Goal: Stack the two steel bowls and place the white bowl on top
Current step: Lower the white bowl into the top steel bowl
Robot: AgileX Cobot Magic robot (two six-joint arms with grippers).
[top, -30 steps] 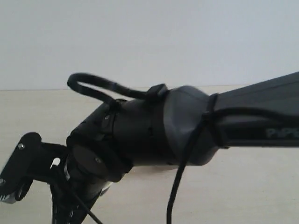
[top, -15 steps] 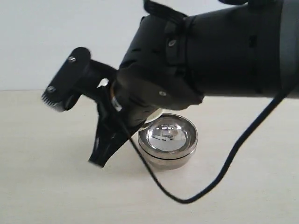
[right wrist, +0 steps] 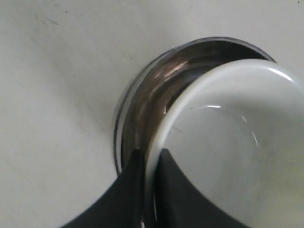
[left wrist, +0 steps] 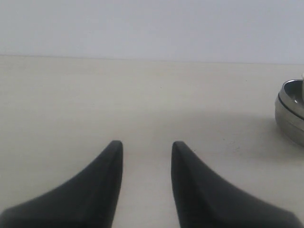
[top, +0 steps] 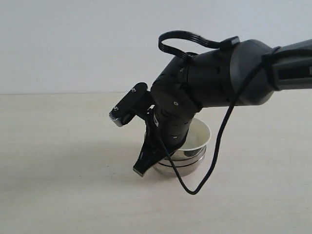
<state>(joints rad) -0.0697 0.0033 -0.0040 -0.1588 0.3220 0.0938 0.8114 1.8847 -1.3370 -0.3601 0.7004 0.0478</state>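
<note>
The steel bowls sit nested as one stack on the table; two rims show one above the other. The same stack's inner wall shows in the right wrist view, and its side shows in the left wrist view. The white bowl rests tilted in the stack's mouth. My right gripper is shut on the white bowl's rim, one finger inside it and one outside. My left gripper stands open over bare table, well away from the stack.
The right arm's black wrist and camera bracket hang over the stack's left side. A loose cable loops down to the beige table in front of the bowls. A pale wall backs the table.
The right arm, which filled the exterior view a second ago, has swung back. Half a second ago the steel stack was empty; now the white bowl sits tilted in it.
</note>
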